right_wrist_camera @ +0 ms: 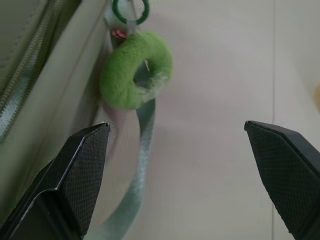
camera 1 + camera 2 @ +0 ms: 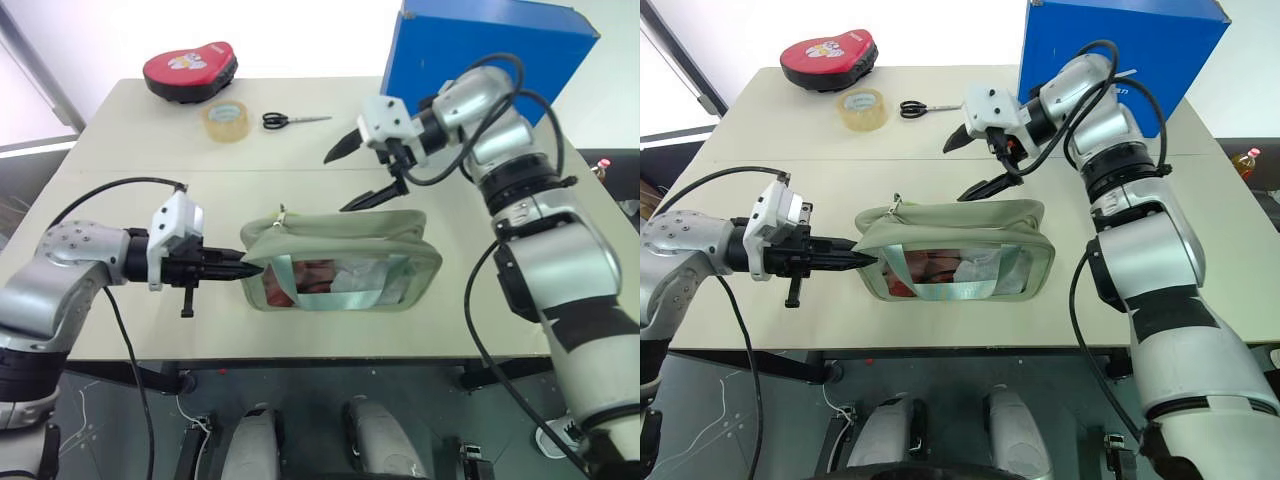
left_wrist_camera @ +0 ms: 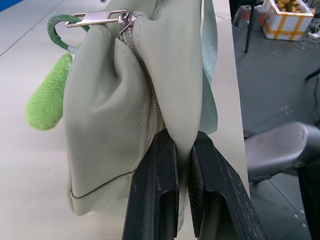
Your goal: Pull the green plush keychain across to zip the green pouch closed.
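Note:
The pale green pouch (image 2: 345,232) lies on the table with its clear window toward me and its top zipper (image 3: 156,107) running along the upper edge. My left gripper (image 2: 248,268) is shut on the fabric at the pouch's left end. The green plush keychain (image 1: 136,70), a fuzzy lime ring on a green loop, hangs off the zipper pull behind that same end, resting on the table beside the mint ribbon handle (image 1: 142,150). My right gripper (image 2: 358,175) hovers open above the pouch's far edge, with the keychain ahead of its fingers and apart from them.
A blue box (image 2: 480,60) stands at the back right, close behind my right arm. A red flat case (image 2: 190,70), a tape roll (image 2: 226,120) and scissors (image 2: 293,120) lie at the back of the table (image 2: 120,200).

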You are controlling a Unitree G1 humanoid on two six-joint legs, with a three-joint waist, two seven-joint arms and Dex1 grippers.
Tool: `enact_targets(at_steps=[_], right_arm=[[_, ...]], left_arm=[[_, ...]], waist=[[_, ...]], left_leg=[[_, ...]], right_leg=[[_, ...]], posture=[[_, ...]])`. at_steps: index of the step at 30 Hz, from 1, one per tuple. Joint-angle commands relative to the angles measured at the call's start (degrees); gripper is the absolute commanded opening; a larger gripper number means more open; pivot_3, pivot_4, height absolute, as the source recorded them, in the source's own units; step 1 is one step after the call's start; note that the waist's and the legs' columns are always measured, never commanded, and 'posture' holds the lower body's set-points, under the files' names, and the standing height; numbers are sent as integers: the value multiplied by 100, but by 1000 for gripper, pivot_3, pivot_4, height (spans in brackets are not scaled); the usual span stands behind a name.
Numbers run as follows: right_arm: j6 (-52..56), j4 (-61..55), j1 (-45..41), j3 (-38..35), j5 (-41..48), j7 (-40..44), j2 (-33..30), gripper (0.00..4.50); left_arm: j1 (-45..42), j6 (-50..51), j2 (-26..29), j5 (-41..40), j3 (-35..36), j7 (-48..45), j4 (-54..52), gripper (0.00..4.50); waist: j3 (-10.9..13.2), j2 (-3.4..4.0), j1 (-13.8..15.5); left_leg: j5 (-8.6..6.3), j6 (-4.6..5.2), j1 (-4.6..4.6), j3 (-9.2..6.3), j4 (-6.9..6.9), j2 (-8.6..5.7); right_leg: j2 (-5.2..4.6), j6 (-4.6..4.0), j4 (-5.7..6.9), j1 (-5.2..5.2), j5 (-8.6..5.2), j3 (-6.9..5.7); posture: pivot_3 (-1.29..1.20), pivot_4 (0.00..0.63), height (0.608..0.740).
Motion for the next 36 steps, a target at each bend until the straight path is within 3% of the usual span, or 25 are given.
enact_targets(at_steps=[1,19,22,29,36], right_arm=[[-154,178,-261,-152,-49,24,189,4477],[61,-38,340,686,506,36,528,4477],[123,-14,377,656,480,36,576,3732],[248,-27,450,518,441,36,670,175],[331,-176,488,344,497,36,613,81]], left_arm=[[163,20,62,45,-57,42,-204,0],[377,50,146,14,50,242,-379,0],[366,39,149,29,47,245,-360,0],[343,18,151,61,38,252,-319,0],[349,-11,169,84,54,235,-270,0]], waist=[[0,0,1],[0,1,1],[0,1,1],[0,1,-44],[0,1,-58]], left_leg=[[0,-1,0,-3,0,0],[1,-3,0,-12,0,0],[1,-3,0,-12,0,0],[1,-3,0,-15,-1,0],[1,-3,-1,-16,-1,0]], right_leg=[[0,0,0,0,0,0],[-2,0,0,1,0,-2],[-2,0,0,2,0,-3],[-2,0,0,2,0,-5],[-2,0,0,2,0,-6]], posture=[[0,150,737],[0,150,737],[0,150,737],[0,150,737],[0,150,737]])
